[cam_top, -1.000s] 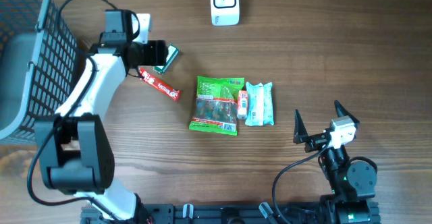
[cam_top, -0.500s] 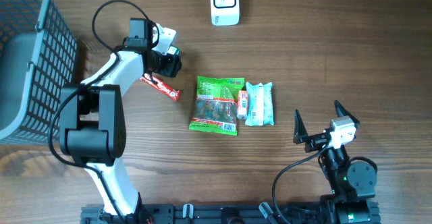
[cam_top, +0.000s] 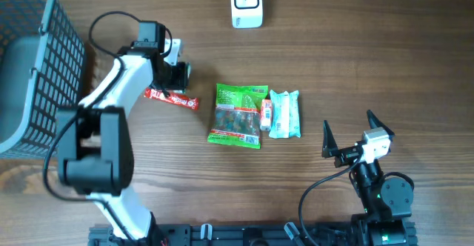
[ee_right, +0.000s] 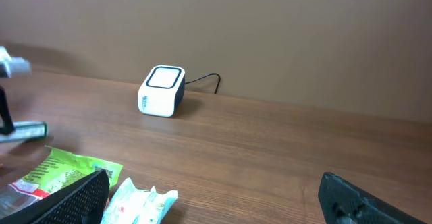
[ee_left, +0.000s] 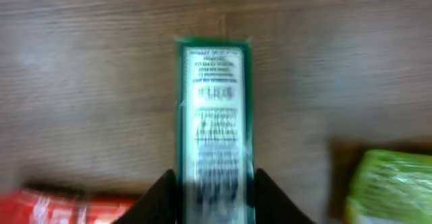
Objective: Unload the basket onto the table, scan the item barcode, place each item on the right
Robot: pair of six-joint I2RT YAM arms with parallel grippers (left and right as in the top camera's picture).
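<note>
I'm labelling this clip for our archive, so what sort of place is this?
Probably a mock shop checkout set up for testing: a white barcode scanner stands at the far edge of the table, snack packets lie in the middle, and a grey wire basket sits on the robot's left.

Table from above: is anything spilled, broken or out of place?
Nothing stands out. The green bag, white pack and red bar lie flat, the scanner sits upright, and the left jaws hold a slim green pack.
</note>
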